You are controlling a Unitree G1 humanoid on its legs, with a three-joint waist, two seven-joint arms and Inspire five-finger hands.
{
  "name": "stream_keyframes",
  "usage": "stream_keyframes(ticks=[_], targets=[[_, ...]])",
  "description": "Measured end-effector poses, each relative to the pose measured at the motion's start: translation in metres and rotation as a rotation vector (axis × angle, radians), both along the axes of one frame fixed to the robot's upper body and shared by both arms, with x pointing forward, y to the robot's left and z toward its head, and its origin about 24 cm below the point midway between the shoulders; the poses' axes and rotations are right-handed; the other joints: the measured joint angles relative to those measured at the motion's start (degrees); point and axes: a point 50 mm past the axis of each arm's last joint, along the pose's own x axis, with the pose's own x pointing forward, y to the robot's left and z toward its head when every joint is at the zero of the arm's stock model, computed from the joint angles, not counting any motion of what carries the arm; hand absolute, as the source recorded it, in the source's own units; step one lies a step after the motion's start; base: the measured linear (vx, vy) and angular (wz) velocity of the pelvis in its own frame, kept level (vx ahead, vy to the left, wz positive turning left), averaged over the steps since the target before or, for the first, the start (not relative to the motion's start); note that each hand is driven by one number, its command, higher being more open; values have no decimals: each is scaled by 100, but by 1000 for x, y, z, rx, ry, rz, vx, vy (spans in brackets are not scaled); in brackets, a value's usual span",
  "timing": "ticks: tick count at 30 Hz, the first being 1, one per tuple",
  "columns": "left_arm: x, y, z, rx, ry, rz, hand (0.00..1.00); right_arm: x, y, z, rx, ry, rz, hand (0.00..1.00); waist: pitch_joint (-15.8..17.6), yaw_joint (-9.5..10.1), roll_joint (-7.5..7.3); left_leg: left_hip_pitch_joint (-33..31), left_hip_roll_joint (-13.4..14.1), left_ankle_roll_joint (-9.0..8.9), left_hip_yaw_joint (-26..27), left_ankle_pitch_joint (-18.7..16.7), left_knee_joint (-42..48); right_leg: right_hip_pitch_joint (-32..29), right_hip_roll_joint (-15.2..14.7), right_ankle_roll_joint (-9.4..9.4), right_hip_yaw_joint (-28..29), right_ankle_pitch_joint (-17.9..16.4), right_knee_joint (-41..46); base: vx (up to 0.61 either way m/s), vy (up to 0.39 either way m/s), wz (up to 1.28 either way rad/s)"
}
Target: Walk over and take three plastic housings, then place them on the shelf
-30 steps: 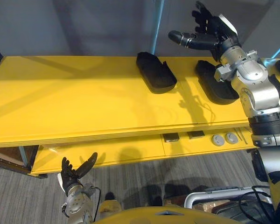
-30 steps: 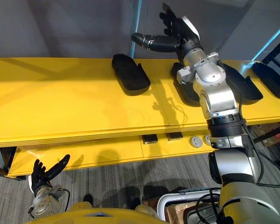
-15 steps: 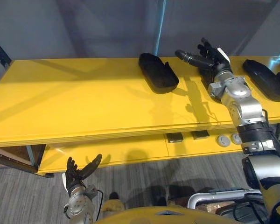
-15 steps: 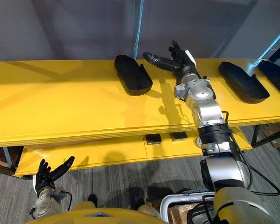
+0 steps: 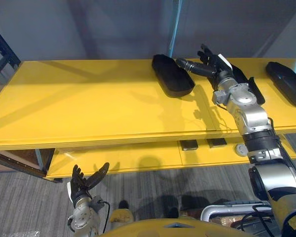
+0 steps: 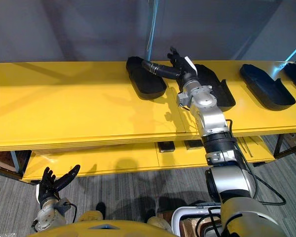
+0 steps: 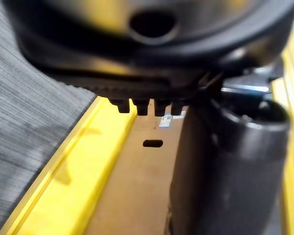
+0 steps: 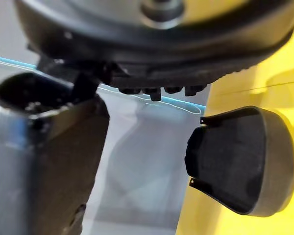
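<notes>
Right hand (image 6: 181,65), fingers spread and empty, is poised over the yellow shelf (image 5: 89,98). First housing (image 5: 172,75) is seen at its thumb side, second housing (image 6: 213,87) just beside, third housing (image 6: 266,87) farther right. Left hand (image 5: 84,180) is hung low, fingers relaxed.

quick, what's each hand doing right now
Left hand: open, holding nothing.
Right hand: open above a plastic housing, holding nothing.

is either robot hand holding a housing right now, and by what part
Nothing is held. The right robot hand is spread open over the yellow shelf, between two black plastic housings, curled round neither. The left robot hand hangs low, open.
</notes>
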Motion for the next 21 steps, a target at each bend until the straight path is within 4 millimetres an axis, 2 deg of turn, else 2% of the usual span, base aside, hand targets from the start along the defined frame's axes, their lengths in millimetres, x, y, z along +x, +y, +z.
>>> stream_keyframes(ticks=[9, 21], targets=[[0, -1, 0, -1, 1, -4, 100, -3, 0, -25, -49, 71, -28, 100, 39, -3, -20, 0, 2, 0, 2, 0, -3, -7, -1, -1, 2, -7, 9, 0, 0, 0], [0, -2, 0, -3, 2, -10, 100, -7, 0, -41, -71, 120, -38, 100, 147, -5, -37, -20, -1, 1, 15, -1, -4, -50, -5, -2, 21, -11, 32, 0, 0, 0]])
